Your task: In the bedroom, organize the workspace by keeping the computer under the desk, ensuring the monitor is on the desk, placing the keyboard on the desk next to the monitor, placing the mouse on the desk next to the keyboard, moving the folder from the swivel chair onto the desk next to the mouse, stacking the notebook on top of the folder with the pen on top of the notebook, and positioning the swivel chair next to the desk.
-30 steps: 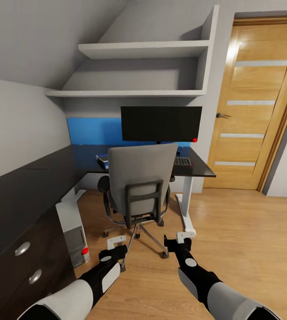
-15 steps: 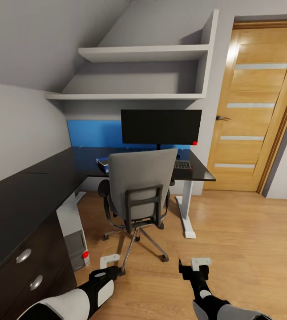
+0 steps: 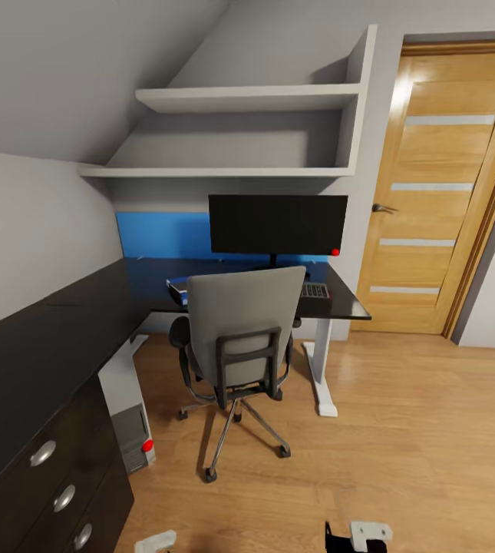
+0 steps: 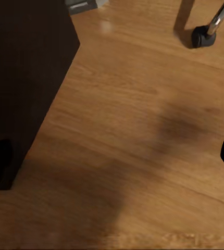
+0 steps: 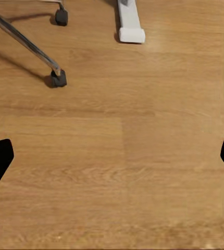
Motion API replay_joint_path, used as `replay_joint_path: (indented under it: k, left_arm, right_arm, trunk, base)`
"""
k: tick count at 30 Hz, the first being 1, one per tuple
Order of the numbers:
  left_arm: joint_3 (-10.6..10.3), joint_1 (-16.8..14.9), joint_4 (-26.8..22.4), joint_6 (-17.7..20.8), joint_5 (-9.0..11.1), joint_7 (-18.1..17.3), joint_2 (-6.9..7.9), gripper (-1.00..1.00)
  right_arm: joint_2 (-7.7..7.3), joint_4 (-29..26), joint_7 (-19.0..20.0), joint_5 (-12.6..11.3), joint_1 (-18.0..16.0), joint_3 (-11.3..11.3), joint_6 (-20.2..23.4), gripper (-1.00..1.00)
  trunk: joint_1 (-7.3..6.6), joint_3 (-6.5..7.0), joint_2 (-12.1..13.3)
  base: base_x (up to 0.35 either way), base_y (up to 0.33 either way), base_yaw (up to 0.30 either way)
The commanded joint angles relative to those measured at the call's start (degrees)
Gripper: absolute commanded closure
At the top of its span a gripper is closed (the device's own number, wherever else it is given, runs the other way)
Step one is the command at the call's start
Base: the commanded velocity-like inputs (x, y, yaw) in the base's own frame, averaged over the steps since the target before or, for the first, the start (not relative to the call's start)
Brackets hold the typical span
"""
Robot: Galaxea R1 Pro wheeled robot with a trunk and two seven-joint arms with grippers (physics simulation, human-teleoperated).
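black desk [image 3: 17, 346]: glossy l-shaped top along the left wall and across the back; dark drawers with silver knobs [image 3: 42, 453] at its near end; white leg [image 3: 322, 365] at its far right
monitor [image 3: 278, 224]: upright on the desk's back section; red dot at its lower right corner
keyboard [image 3: 314, 290]: on the desk, just below the monitor's right side
folder [image 3: 176, 287]: blue edge on the desk, left of the chair back
swivel chair [image 3: 239, 338]: grey back facing the camera, pulled in at the desk
computer [image 3: 128, 403]: grey tower on the floor under the desk
left gripper [image 4: 112, 161]: fingers spread wide over wood floor [image 4: 143, 130], beside the desk's dark drawer side
right gripper [image 5: 112, 161]: fingers spread wide over floor, near a chair caster [image 5: 58, 78] and the desk's white foot [image 5: 129, 23]
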Motion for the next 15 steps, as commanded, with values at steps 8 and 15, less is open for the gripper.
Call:
replay_joint_path:
  k: [8,15]
  left_arm:
    - [-0.6,4.7,0.3,-2.9,0.1,0.1,2.18,-1.00]
    - [-0.6,4.9,0.3,-4.3,-0.1,0.1,2.30,-1.00]
  right_arm:
    - [-0.90,0.2,-0.2,-0.5,1.3,0.8,0.8,-1.00]
    - [-1.09,0.2,-0.1,-0.5,1.4,0.9,0.9,-1.00]
  trunk:
    - [-1.77,1.41,3.2]
    - [-3.31,2.67,6.0]
  base:
    - [0.000,0.000,0.000]
    - [0.000,0.000,0.000]
